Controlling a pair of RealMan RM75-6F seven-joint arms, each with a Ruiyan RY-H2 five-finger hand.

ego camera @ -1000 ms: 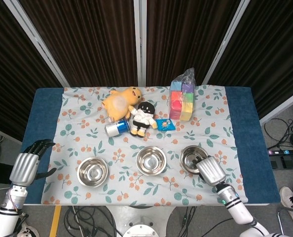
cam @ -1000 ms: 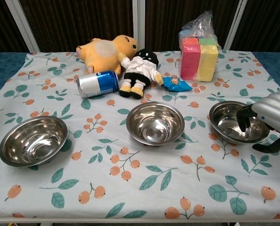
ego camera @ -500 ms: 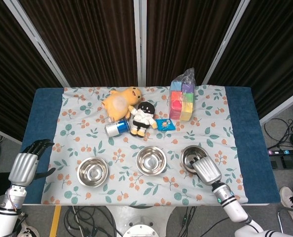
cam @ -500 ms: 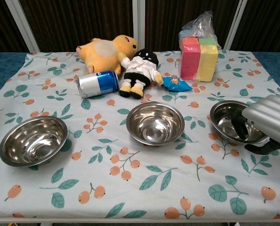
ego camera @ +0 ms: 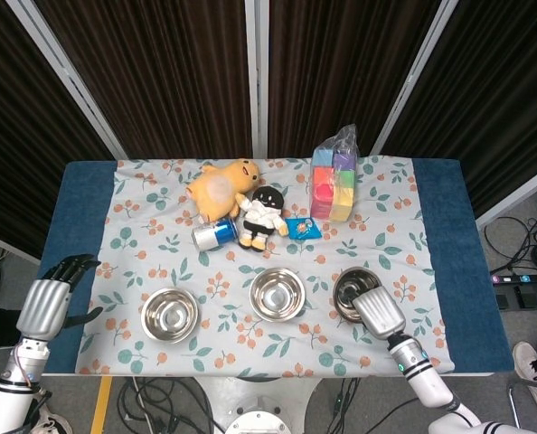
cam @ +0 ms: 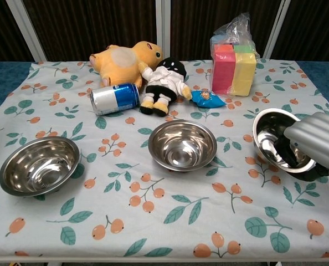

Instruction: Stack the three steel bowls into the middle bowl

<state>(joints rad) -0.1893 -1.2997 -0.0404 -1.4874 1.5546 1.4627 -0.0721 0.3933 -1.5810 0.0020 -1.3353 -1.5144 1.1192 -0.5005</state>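
Three steel bowls stand in a row on the floral cloth. The left bowl (ego camera: pixel 170 315) (cam: pixel 39 165) and the middle bowl (ego camera: pixel 277 293) (cam: pixel 182 145) sit flat and empty. The right bowl (ego camera: pixel 350 289) (cam: pixel 271 136) is tipped up, its far rim raised off the cloth. My right hand (ego camera: pixel 379 314) (cam: pixel 317 145) grips the near rim, fingers curled inside the bowl. My left hand (ego camera: pixel 50 298) hangs beyond the table's left edge, fingers apart, holding nothing; the chest view does not show it.
Behind the bowls lie a blue can (cam: pixel 114 98), a yellow plush (cam: pixel 123 60), a black-haired doll (cam: pixel 163 83) and a small blue packet (cam: pixel 206 98). A bag of coloured blocks (cam: pixel 234 61) stands at the back right.
My right hand closed on the right bowl's near rim and tilted the bowl up from lying flat. The left hand and the other two bowls stayed put.
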